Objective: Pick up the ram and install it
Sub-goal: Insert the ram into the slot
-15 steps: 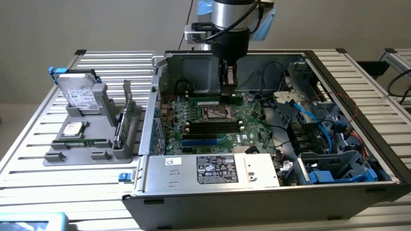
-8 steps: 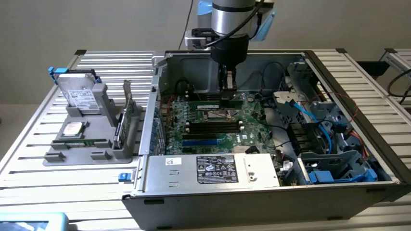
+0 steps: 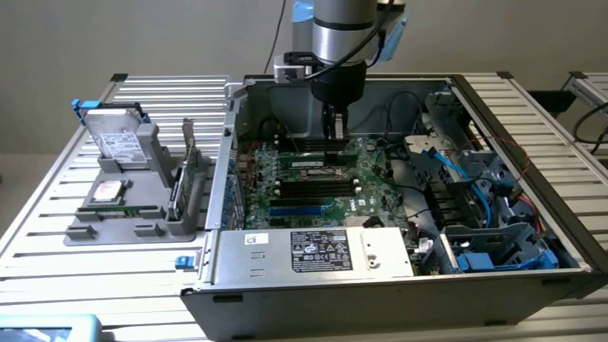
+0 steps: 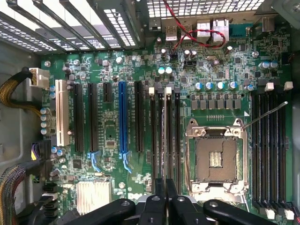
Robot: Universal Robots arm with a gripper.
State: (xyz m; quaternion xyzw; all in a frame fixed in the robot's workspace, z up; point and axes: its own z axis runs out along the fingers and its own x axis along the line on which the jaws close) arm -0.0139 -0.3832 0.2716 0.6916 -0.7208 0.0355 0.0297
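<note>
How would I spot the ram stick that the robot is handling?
Find the open computer case and its green motherboard. Beside the square silver processor socket run long black slots. The ram is the thin pale strip seen edge-on among them, the only one clamped in the gripper.

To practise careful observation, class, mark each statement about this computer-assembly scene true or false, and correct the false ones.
1. The pincer is down inside the open computer case. True.
2. The pincer is shut on the ram, a thin stick seen edge-on over the black memory slots. True.
3. A cooler covers the processor socket. False: the socket is bare.
4. The hard drive stands inside the case. False: it stands in the gray holder outside the case, at the exterior view's left.
</note>
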